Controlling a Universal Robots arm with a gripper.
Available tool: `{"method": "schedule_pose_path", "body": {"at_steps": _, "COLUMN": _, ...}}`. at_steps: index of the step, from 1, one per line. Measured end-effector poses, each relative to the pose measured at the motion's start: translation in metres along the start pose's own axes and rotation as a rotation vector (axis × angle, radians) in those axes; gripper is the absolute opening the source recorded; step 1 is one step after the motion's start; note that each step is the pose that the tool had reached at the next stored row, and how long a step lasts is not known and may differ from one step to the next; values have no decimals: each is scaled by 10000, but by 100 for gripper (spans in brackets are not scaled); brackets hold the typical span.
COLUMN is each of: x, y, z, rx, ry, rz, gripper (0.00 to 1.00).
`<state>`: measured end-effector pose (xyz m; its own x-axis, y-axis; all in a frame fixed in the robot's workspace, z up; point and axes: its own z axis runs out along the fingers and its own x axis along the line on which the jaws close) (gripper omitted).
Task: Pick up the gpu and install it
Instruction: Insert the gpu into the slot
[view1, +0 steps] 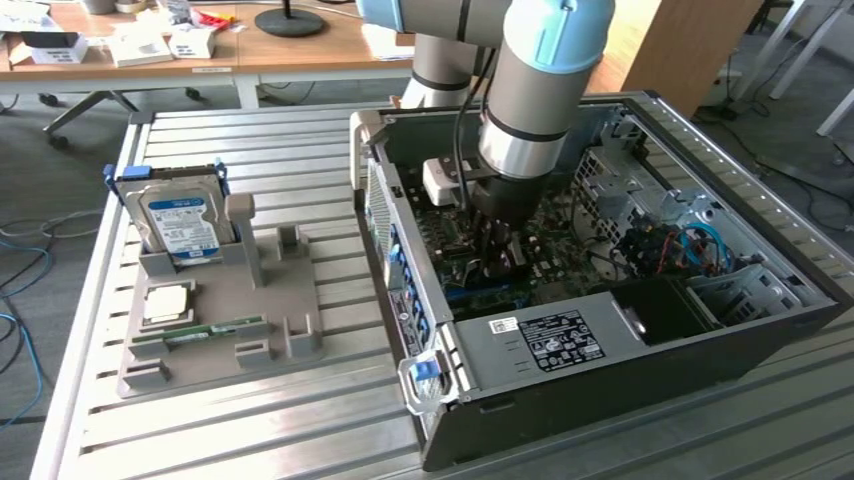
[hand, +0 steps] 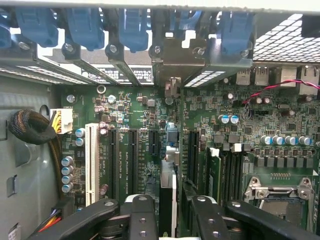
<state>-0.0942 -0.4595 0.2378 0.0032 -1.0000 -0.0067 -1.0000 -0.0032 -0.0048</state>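
- Where the exterior view's left begins, a grey fixture on the slatted table props the hard drive upright and cradles the memory stick flat. I judge this is so each part offers an edge that can be grasped.
- Toward the exterior view's right, the open computer case lies on its side. That turns the motherboard face up, so a card can be pressed straight down into it.
- The arm drops vertically into the case, and the gripper hangs low over the board, near the case's rear wall.
- In the wrist view the black fingers are clamped on the gpu, which shows edge-on as a thin dark strip between them. Held on edge like this, its connector side faces the board.
- The gpu runs parallel to the expansion slots, with its metal bracket meeting the rear openings under the blue clips. That line-up looks right for insertion.
- The pick-up is done and the install is in hand. Whether the connector is seated, I cannot tell.
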Motion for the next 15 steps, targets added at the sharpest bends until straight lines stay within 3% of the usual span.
{"method": "schedule_pose_path", "body": {"at_steps": 11, "x": -1, "y": -1, "z": -190, "rx": -1, "ry": 2, "rz": 0, "gripper": 33}}
{"method": "schedule_pose_path", "body": {"at_steps": 15, "x": -1, "y": -1, "z": -190, "rx": 0, "ry": 0, "rz": 0, "gripper": 33}}
